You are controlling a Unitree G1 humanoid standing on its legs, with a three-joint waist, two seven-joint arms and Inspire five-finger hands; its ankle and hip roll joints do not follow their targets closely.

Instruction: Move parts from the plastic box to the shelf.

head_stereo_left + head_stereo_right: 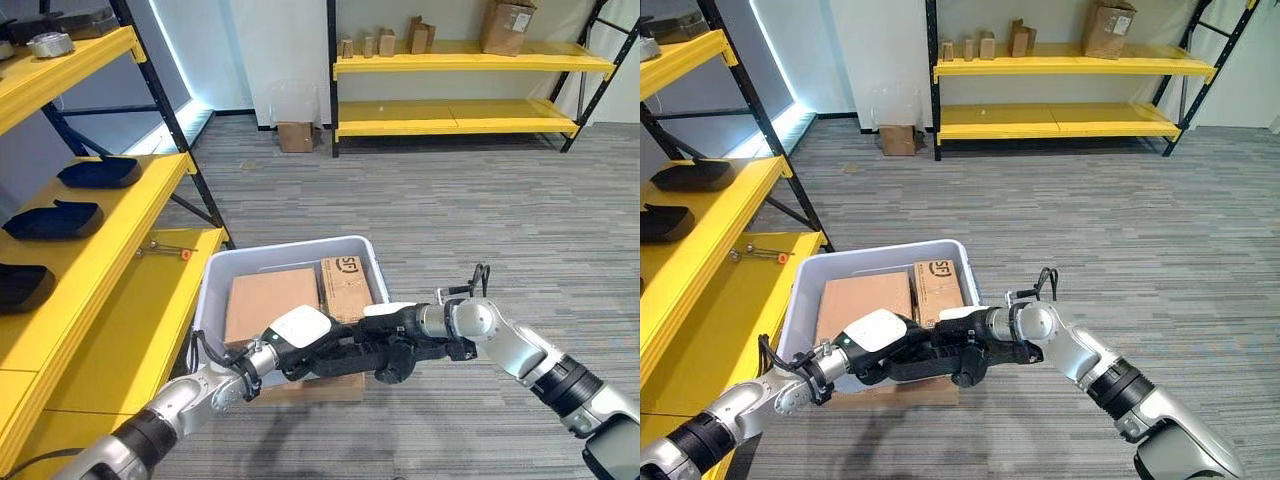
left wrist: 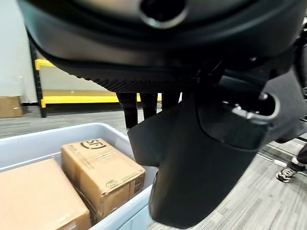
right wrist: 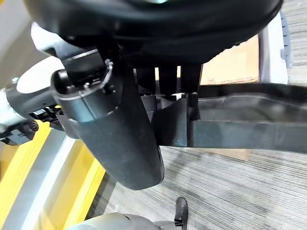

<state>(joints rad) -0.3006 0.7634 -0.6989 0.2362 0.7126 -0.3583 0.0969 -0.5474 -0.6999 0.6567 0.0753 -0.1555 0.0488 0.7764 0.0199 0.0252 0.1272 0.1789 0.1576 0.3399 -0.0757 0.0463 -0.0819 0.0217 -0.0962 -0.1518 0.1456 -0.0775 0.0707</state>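
A grey plastic box [image 1: 290, 250] stands on the floor beside the yellow shelf [image 1: 120, 330], with two cardboard boxes [image 1: 268, 300] inside. In front of its near wall my two hands meet on a black part [image 1: 352, 350]. My left hand [image 1: 300, 338], with its white cover, comes from the lower left and holds its fingers still open at one end. My right hand [image 1: 405, 345] reaches in from the right, thumb and fingers clamped on the other end; the right wrist view shows the black part [image 3: 249, 127] as a long flat strip. Much of the part is hidden by the hands.
Black parts [image 1: 100, 172] [image 1: 55, 218] lie on the yellow shelf's middle level, and a small tool [image 1: 165, 250] lies on the lower one. A far shelf [image 1: 470, 62] holds cardboard boxes, with a small carton [image 1: 295, 136] on the floor. A person's shoe [image 2: 288, 172] is nearby.
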